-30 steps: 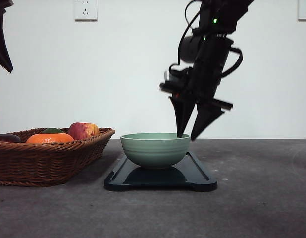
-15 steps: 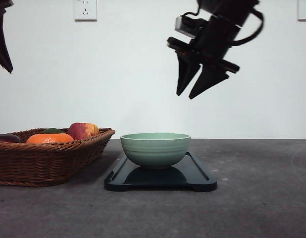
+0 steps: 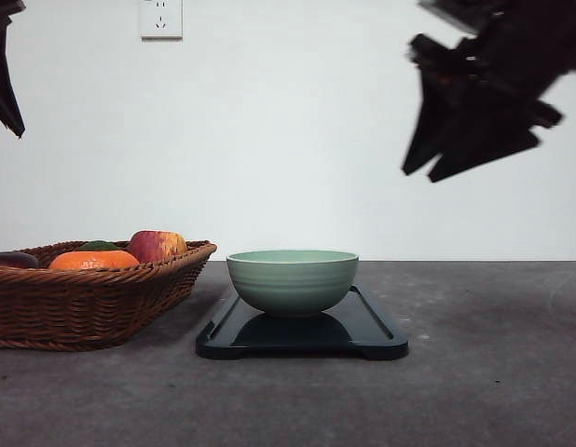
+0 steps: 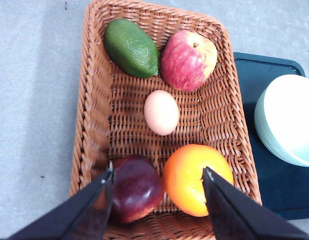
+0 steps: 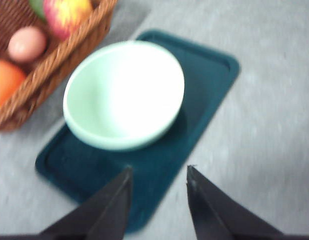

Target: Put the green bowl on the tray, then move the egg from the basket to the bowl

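With the green bowl [image 3: 292, 279] sitting on the tray [image 3: 374, 333] at lower centre, the egg [image 4: 161, 112] step is in hand: the right gripper [image 3: 420, 175] hangs open and empty at upper right, while the open left gripper [image 4: 158, 176] must descend onto the egg, mid-basket [image 4: 97, 105].

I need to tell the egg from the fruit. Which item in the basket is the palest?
The egg, a pale pinkish oval in the middle of the basket. The avocado, apple, orange and dark plum around it are all deeper-coloured.

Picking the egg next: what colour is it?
Pale pinkish-tan egg, clearest in the left wrist view, lying mid-basket.
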You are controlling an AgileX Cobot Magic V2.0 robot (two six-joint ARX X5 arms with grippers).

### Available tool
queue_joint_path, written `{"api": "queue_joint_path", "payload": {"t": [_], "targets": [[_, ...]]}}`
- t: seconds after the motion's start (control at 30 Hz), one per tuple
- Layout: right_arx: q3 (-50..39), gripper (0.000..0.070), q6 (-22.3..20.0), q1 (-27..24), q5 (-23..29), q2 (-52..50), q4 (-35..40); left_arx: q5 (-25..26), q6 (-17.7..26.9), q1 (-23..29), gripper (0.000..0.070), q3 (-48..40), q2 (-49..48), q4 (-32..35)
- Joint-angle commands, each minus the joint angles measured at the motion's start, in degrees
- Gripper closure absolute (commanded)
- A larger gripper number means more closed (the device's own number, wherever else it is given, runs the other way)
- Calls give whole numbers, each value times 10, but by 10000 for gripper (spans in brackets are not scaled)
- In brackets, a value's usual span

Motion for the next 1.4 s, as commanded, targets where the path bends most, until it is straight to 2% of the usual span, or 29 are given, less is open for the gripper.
{"api": "queue_joint_path", "payload": {"t": [0.0,0.23,0.37,0.53,0.63,0.73,1.07,1.27,1.37], "targets": [[-25,487,2,3,2,-24,8,2,0,-6,349,14,4,2],[-116,487,12,3,14,-138,-2,2,0,-32,349,14,4,3],[-122,487,11,3,14,-186,-33,2,0,-47,348,14,6,4],[-122,487,11,3,14,-222,-32,2,3,-55,347,26,39,2],[-122,487,11,3,14,-230,-32,2,14,-56,340,49,80,-3],[-122,487,11,3,13,-230,-34,2,27,-59,294,89,136,-18],[-122,487,11,3,13,-229,-34,-9,49,-70,291,247,333,-67],[-122,487,11,3,14,-229,-33,-62,49,-78,273,289,411,-65],[-122,487,11,3,14,-229,-33,-72,49,-79,268,290,433,-57]]}}
